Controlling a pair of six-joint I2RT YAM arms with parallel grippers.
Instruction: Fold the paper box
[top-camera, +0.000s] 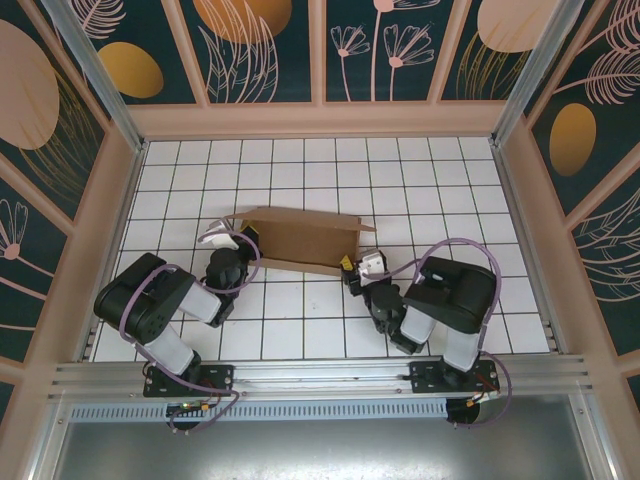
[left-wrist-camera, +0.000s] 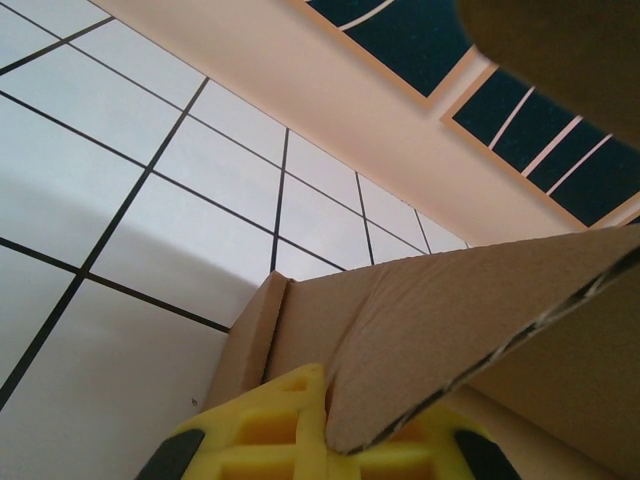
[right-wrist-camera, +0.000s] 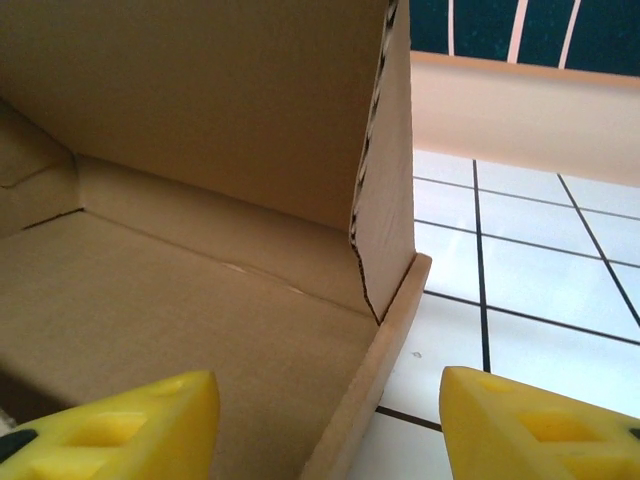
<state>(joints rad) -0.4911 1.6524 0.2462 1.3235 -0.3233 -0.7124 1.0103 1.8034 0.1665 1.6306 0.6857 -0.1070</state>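
The paper box (top-camera: 300, 238) is a brown cardboard sheet, partly raised, in the middle of the white tiled floor, its long back panel standing up. My left gripper (top-camera: 247, 240) is at the box's left end. In the left wrist view it (left-wrist-camera: 335, 405) is shut on the edge of a cardboard flap (left-wrist-camera: 470, 310). My right gripper (top-camera: 350, 268) is at the box's near right corner. The right wrist view has it (right-wrist-camera: 325, 415) open, its yellow fingertips (right-wrist-camera: 530, 420) astride the box's low right side wall, not touching it. The box's floor panel (right-wrist-camera: 180, 300) lies under the left finger.
Pink-framed walls enclose the tiled floor (top-camera: 420, 180) at the back (top-camera: 320, 118) and on both sides. An aluminium rail (top-camera: 320, 372) runs along the near edge by the arm bases. Bare tiles lie behind and to the right of the box.
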